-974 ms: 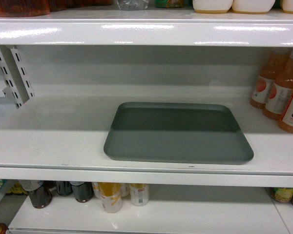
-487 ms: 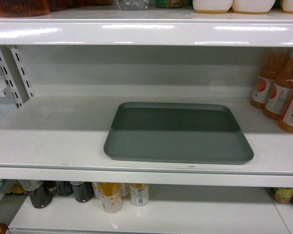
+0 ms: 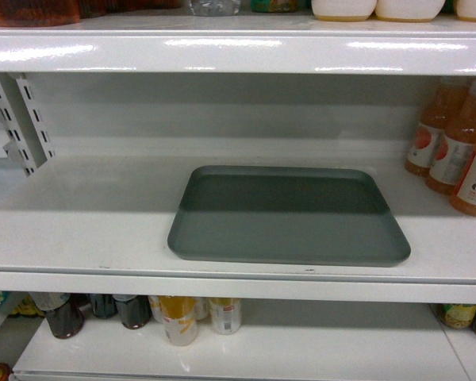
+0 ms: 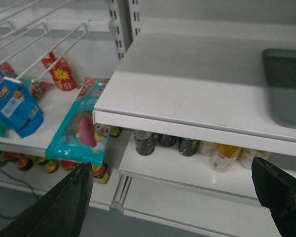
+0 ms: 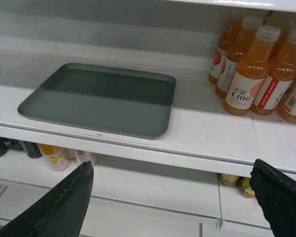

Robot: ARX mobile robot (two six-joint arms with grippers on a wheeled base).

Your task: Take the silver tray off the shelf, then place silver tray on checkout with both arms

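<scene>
The dark grey-green tray (image 3: 289, 216) lies flat on the white shelf (image 3: 87, 230), a little right of the middle; its front edge sits close to the shelf's lip. The right wrist view shows the tray (image 5: 101, 98) up and to the left of my right gripper (image 5: 172, 170), which is open and empty below the shelf lip. Only the tray's left end (image 4: 287, 86) shows in the left wrist view, far right of the shelf board (image 4: 187, 84). My left gripper (image 4: 171, 168) is open and empty, below the lip. Neither gripper shows in the head view. The checkout is out of view.
Orange juice bottles (image 3: 460, 147) stand on the shelf right of the tray, also close in the right wrist view (image 5: 259, 69). Cans and bottles (image 3: 135, 313) sit on the lower shelf. An upper shelf (image 3: 238, 48) overhangs the tray. Snack packets (image 4: 84, 123) lie on the neighbouring rack at left.
The head view has shifted very slightly; the tray sits a touch further left in frame. Nothing on the shelf has moved.
</scene>
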